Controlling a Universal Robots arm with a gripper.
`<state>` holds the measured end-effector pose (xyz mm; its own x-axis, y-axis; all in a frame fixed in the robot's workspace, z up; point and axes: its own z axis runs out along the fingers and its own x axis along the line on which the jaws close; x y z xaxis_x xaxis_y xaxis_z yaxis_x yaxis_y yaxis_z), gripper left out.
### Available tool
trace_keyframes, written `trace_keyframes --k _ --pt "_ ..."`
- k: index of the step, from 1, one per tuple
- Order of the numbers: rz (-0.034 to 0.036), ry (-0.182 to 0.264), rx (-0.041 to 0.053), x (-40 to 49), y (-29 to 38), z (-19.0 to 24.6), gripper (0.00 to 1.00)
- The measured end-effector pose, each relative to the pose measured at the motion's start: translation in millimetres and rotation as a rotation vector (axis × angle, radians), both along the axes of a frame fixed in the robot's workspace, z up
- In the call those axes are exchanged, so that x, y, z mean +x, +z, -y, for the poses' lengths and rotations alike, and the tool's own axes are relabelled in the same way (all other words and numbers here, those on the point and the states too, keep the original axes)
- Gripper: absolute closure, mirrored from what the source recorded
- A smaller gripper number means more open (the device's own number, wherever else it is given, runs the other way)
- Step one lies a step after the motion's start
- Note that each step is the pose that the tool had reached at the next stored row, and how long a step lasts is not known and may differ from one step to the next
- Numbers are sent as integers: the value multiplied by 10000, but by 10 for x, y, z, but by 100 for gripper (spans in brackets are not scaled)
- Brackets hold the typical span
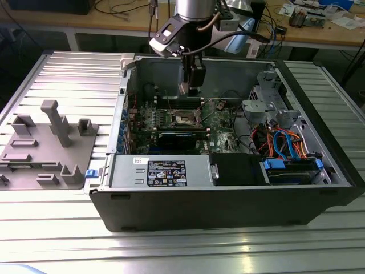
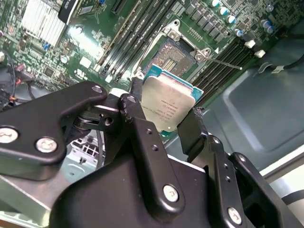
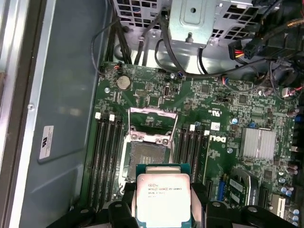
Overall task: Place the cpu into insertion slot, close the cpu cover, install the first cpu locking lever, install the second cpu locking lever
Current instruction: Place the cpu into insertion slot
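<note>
The black two-fingered tool point(image 2: 164, 113) grips the small flat square chip with a silver-grey metal top, the cpu point(image 2: 168, 100), its fingers point(image 2: 137, 102) closed only as far as the chip's width and pressing on two opposite edges. The cpu is held in the air above the green motherboard point(image 3: 223, 118), apart from it, with its metal top facing the wrist cameras and a thin green-blue border showing around the lid. Being square, it has no clear long axis. In the first wrist view its edges run square with the dark insertion slot point(image 3: 145, 159), which lies uncovered just beyond the chip with nothing seated in it. The thin silvery frame plate with a square window, the cpu cover point(image 3: 151, 138), stands raised off the slot on the side toward a round silver coin cell point(image 3: 123, 82). Long black memory slots point(image 3: 105, 156) flank the insertion slot on both sides. In the exterior view the tool point(image 1: 191, 87) hangs inside an open dark computer case point(image 1: 228, 200) that sits in the middle of the ribbed metal worktop point(image 1: 57, 240), directly over the insertion slot point(image 1: 185, 118). A grey moulded fixture point(image 1: 51, 142) rests near the worktop's edge at the exterior view's left.
</note>
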<state>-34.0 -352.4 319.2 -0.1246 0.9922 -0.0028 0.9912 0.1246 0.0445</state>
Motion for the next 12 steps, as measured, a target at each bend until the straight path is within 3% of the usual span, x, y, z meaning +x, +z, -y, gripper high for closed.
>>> trace_keyframes --k 5,12 --pt "1 -805 -1 0 -16 0 46" --pt "1 -892 0 0 -19 0 46"
